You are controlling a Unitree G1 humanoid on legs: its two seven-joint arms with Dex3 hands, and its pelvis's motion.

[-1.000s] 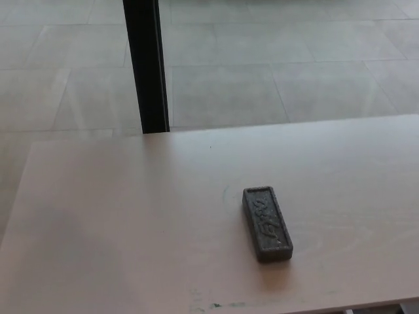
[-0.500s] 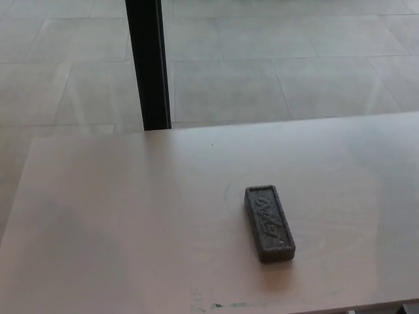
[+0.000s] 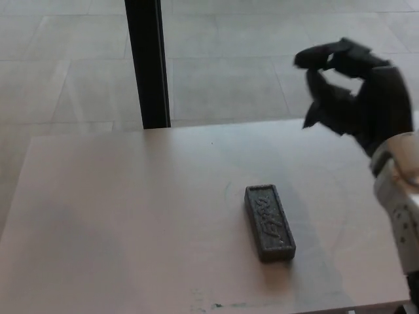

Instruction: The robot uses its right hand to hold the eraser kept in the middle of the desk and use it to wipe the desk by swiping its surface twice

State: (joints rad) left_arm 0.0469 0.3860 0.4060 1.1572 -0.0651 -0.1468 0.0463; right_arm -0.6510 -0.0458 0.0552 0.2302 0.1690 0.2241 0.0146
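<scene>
A dark grey eraser (image 3: 269, 222) lies flat near the middle of the pale wooden desk (image 3: 131, 209), its long side running away from me. My right hand (image 3: 353, 95) hangs in the air above the desk's far right part, up and to the right of the eraser, well apart from it. Its black fingers (image 3: 321, 57) are curled and hold nothing. My left hand does not show.
A black post (image 3: 147, 65) stands behind the desk's far edge at the left of centre. Grey floor tiles (image 3: 249, 72) lie beyond. A small dark smudge (image 3: 216, 305) marks the desk's near edge.
My right hand has come into view from the right, raised above the desk. The eraser has not moved.
</scene>
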